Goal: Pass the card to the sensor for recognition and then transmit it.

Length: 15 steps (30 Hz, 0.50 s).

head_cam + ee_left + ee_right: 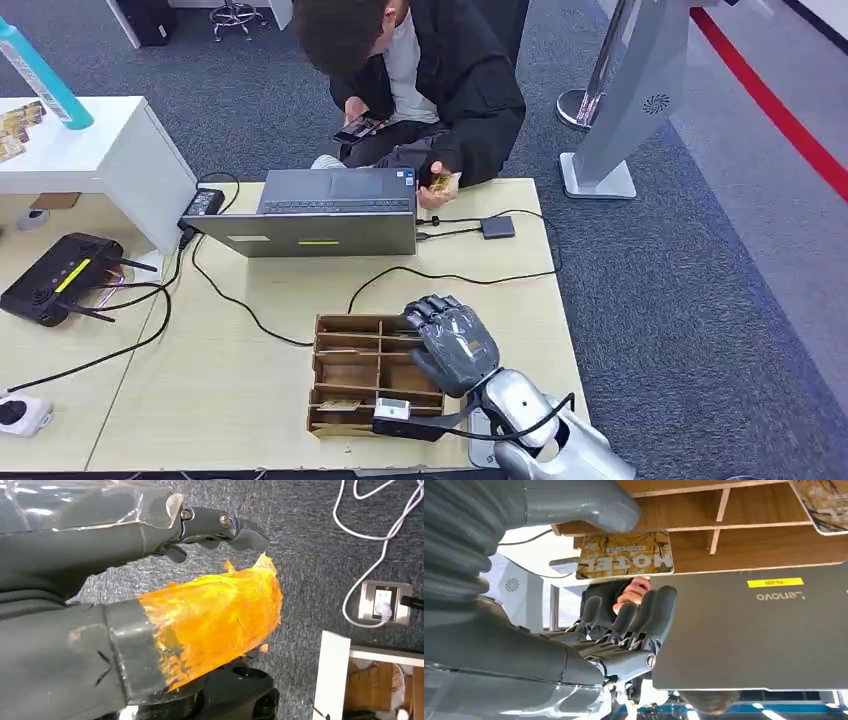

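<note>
Head view: right hand (455, 340), fingers spread and empty, hovers over the wooden tray (345, 385); a card (625, 555) stands upright in a compartment between its thumb and fingers.

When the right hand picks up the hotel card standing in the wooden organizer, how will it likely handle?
The thin printed hotel card probably stays stiff and weighs little. Standing upright in the brown wooden organizer, it likely offers its raised upper edge to the right hand. Its glossy-looking face may slip.
</note>
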Each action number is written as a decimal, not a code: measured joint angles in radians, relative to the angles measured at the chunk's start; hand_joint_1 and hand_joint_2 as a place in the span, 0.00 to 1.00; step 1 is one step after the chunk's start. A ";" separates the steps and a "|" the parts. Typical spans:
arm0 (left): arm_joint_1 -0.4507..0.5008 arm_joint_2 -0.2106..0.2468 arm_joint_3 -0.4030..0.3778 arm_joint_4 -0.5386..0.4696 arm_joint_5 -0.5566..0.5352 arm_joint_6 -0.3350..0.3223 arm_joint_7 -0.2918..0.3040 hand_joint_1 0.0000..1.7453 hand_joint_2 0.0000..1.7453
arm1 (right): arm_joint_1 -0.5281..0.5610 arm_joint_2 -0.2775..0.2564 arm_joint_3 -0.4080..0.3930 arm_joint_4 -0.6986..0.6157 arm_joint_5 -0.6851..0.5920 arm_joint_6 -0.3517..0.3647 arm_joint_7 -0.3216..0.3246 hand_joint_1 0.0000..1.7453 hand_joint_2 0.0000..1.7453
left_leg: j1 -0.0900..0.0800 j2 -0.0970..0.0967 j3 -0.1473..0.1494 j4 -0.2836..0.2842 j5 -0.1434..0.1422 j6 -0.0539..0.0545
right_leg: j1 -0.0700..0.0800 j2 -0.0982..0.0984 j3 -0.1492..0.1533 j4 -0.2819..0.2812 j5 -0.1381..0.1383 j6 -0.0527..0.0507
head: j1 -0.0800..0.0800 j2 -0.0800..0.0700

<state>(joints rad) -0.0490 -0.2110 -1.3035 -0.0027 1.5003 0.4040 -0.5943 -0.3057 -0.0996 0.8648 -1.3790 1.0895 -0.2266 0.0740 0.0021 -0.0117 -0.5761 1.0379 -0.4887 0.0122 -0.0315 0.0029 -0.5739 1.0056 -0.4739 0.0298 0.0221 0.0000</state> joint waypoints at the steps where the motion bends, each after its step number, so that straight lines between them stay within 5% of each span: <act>1: 0.000 0.000 0.000 0.000 0.000 0.001 0.000 0.00 0.00 | 0.000 0.000 0.000 0.002 0.000 0.001 0.000 0.56 1.00 | 0.000 0.000 0.000 0.000 0.000 0.000 | 0.000 0.000 0.000 0.000 0.000 0.000 | 0.000 0.000; 5: 0.000 0.000 0.000 0.000 0.000 0.000 0.000 0.00 0.00 | 0.000 0.000 0.000 0.007 0.000 0.005 0.003 0.56 1.00 | 0.000 0.000 0.000 0.000 0.000 0.000 | 0.000 0.000 0.000 0.000 0.000 0.000 | 0.000 0.000; 8: 0.000 0.000 0.000 0.000 0.000 0.000 0.000 0.00 0.00 | -0.001 0.000 0.000 0.008 0.000 0.005 0.003 0.79 1.00 | 0.000 0.000 0.000 0.000 0.000 0.000 | 0.000 0.000 0.000 0.000 0.000 0.000 | 0.000 0.000; 12: 0.000 0.000 0.000 0.000 0.000 0.000 0.000 0.00 0.00 | -0.001 0.000 -0.001 0.008 0.000 0.006 0.003 0.81 1.00 | 0.000 0.000 0.000 0.000 0.000 0.000 | 0.000 0.000 0.000 0.000 0.000 0.000 | 0.000 0.000; 15: 0.000 0.000 0.000 0.000 0.001 0.000 0.000 0.00 0.00 | -0.001 0.000 -0.002 0.008 0.000 0.006 0.004 0.95 1.00 | 0.000 0.000 0.000 0.000 0.000 0.000 | 0.000 0.000 0.000 0.000 0.000 0.000 | 0.000 0.000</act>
<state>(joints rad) -0.0490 -0.2110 -1.3039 -0.0027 1.5011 0.4040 -0.5943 -0.3068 -0.0996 0.8633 -1.3710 1.0899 -0.2205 0.0778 0.0021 -0.0115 -0.5760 1.0380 -0.4888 0.0122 -0.0315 0.0032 -0.5739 1.0056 -0.4739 0.0298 0.0217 0.0000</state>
